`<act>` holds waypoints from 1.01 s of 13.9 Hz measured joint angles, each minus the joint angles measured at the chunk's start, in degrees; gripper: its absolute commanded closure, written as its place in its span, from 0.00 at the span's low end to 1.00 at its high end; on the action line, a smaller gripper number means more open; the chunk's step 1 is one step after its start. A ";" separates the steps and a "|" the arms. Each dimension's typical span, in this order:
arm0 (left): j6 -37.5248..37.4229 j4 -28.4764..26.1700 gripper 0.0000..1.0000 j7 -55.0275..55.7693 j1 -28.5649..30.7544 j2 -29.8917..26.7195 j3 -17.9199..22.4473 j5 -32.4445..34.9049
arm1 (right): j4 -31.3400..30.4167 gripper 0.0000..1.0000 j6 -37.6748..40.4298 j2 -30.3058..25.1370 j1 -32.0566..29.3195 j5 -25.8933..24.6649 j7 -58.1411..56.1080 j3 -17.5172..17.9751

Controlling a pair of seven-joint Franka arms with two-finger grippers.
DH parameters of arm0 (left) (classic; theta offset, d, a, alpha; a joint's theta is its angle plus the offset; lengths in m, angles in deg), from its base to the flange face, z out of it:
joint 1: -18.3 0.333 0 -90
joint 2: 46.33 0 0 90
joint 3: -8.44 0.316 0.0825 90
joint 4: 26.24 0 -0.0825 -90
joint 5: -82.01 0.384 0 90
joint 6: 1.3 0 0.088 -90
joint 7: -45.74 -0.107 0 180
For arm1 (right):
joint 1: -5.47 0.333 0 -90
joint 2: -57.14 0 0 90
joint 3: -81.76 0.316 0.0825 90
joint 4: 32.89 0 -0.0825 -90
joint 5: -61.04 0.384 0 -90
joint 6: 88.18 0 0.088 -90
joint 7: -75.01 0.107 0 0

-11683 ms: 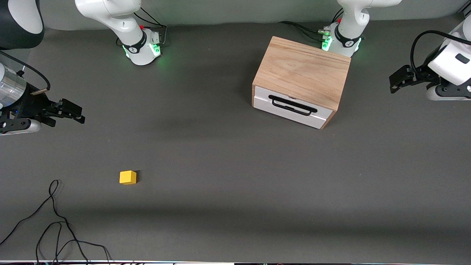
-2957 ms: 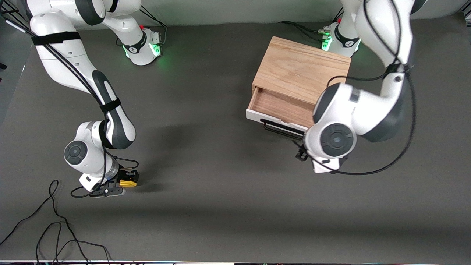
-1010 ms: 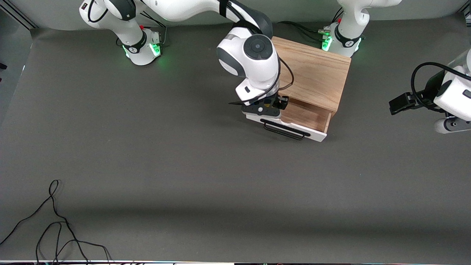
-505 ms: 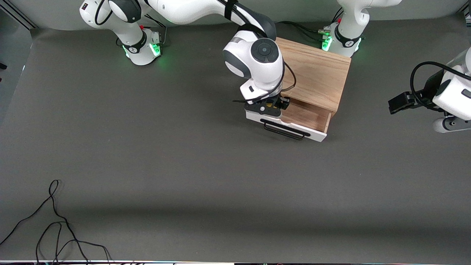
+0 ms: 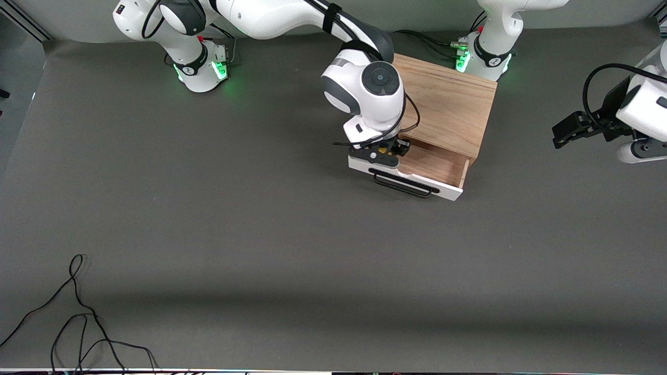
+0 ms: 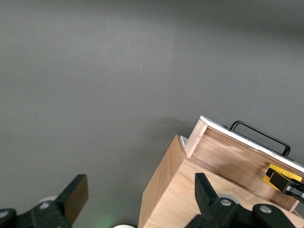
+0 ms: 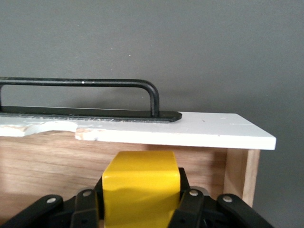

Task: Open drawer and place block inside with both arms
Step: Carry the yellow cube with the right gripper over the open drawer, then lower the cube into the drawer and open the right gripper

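Note:
The light oak cabinet point(image 5: 448, 99) stands near the left arm's base. Its white-fronted drawer point(image 5: 443, 190) with the black bar handle point(image 5: 404, 183) is pulled open. My right gripper point(image 5: 384, 150) is shut on the yellow block point(image 5: 383, 150) and holds it over the drawer's wood interior, at the end toward the right arm. In the right wrist view the block point(image 7: 141, 183) sits between the fingers, just inside the white front point(image 7: 190, 130). My left gripper point(image 5: 565, 130) is open and empty and waits high over the left arm's end of the table. Its wrist view shows the drawer point(image 6: 237, 152) and the block point(image 6: 283, 175).
Loose black cables point(image 5: 78, 312) lie at the table's near corner toward the right arm's end. The two arm bases point(image 5: 200, 65) glow green along the edge farthest from the front camera. The right arm's large wrist joint point(image 5: 370, 88) hangs over the cabinet's corner.
My right gripper has moved with the block a little farther in over the open drawer. The left gripper has shifted slightly toward the bases' side. The drawer has not moved.

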 measured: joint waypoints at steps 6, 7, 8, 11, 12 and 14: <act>2.16 -5.67 0.00 -1.57 0.02 -2.88 0.04 -0.06 | 0.01 0.38 -1.41 2.92 0.74 -0.96 0.03 0.00; 2.16 -5.70 0.00 -1.59 0.02 -2.88 0.04 -0.06 | 0.14 0.01 -1.51 2.91 0.74 -0.99 0.04 -0.01; 2.16 -5.70 0.00 -1.61 0.03 -2.88 0.04 -0.06 | 0.24 0.00 -1.61 2.92 0.74 -1.06 0.05 -0.01; 2.16 -5.71 0.00 -1.66 0.03 -2.88 0.04 -0.07 | 0.40 0.00 -2.00 2.95 0.75 -2.24 0.07 -0.01; 2.16 -5.71 0.00 -1.67 0.03 -2.88 0.04 -0.07 | 0.81 0.00 -2.02 2.93 0.75 -2.36 0.07 -0.02; 2.16 -5.72 0.00 -1.78 0.03 -2.88 0.02 -0.10 | 1.98 0.00 -1.98 2.40 0.76 -2.43 0.08 -0.05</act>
